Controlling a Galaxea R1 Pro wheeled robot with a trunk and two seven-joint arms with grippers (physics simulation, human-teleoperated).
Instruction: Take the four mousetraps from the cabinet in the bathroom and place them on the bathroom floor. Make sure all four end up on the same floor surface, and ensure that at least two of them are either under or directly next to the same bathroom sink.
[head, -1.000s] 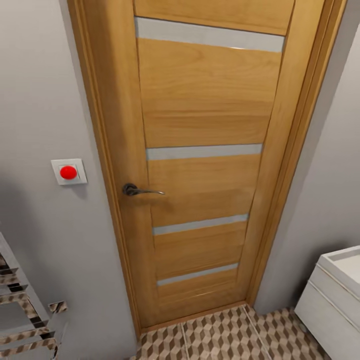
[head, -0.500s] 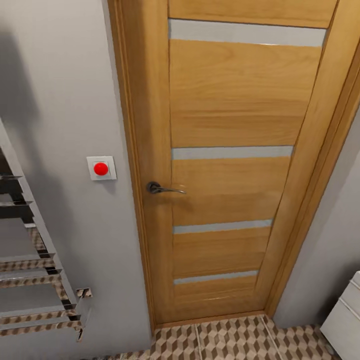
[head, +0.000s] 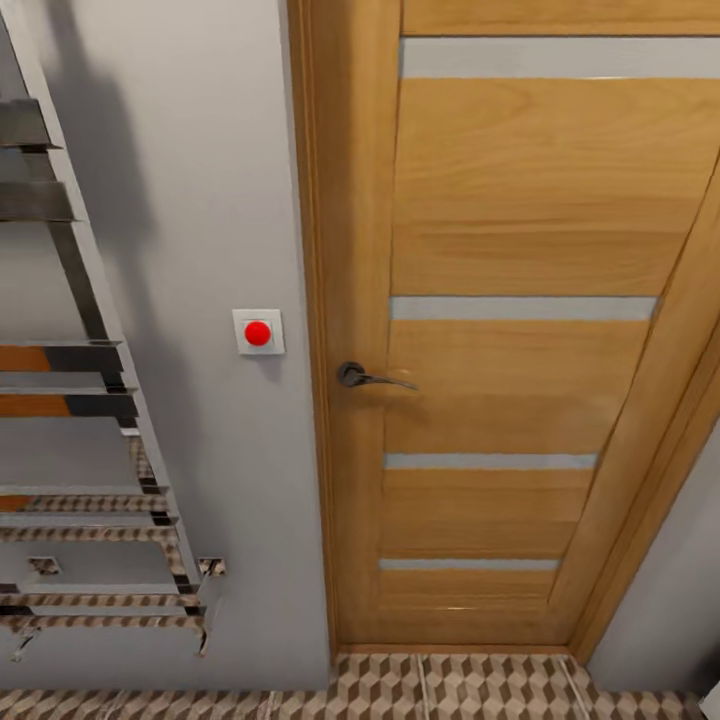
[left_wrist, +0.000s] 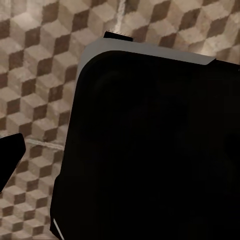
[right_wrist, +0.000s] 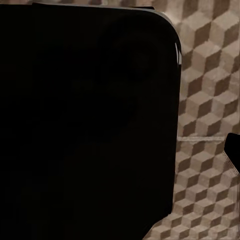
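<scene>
Head view is taken up mostly by a closed wooden door in honey-oak finish, spanning the centre and right of the frame, with four frosted horizontal strips set into the panel. A dark metal lever handle is seen at the door's left edge, mid-height. The door frame runs vertically just left of it.

A grey wall fills the left half. A white switch plate with a red round button is mounted on it, just beside the door frame and slightly above handle height. A chrome ladder-style towel rail is fixed at the far left, running from the upper left corner down to the lower left; the floor pattern and something orange-brown are reflected in its bars.

The bathroom floor is seen as a narrow band along the bottom edge, cube-patterned tiles with pale grout lines. A tiny white corner of something is clipped at the lower right; it is the white cabinet beside the door.

In the left wrist view a large black rounded body blocks most of the frame, with the cube tiles around it at the upper left. In the right wrist view the same kind of black mass covers the left and centre, tiles at the right.

Finger opening on either gripper can't be told from these views, nor whether anything is held.
</scene>
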